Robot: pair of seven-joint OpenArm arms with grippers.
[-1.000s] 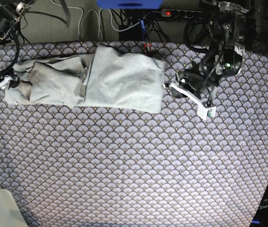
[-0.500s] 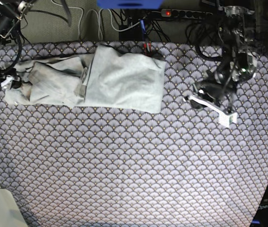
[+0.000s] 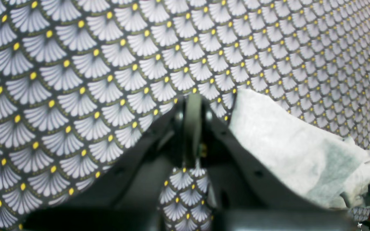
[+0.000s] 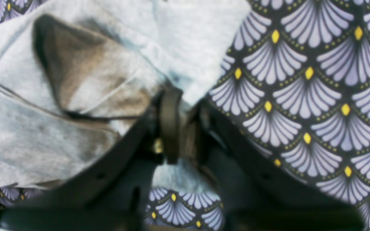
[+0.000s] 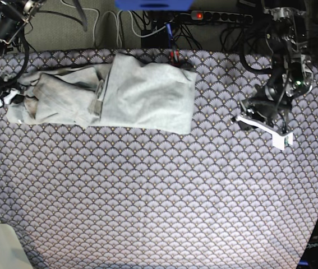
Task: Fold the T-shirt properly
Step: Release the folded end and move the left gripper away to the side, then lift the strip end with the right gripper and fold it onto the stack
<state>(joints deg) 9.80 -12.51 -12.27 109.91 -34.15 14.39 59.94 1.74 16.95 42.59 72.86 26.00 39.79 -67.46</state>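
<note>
Your right gripper (image 4: 172, 106) clamps the edge of the light heather-grey cotton T-shirt (image 5: 142, 92) on the dark scallop-patterned tablecloth (image 5: 159, 190). Your left gripper (image 5: 262, 124): jaws together, empty.

Left tool (image 5: 262, 124): I have carried it from just beside the folded edge of the T-shirt (image 5: 142, 92) out over the bare patterned tablecloth (image 5: 164, 190), well apart from the garment, its jaws pressed together with nothing between them. Right tool (image 4: 172, 106): a second ago I had it spread wide at the crumpled end of the garment; now its jaws have come together on a fold of the grey cloth there.
</note>
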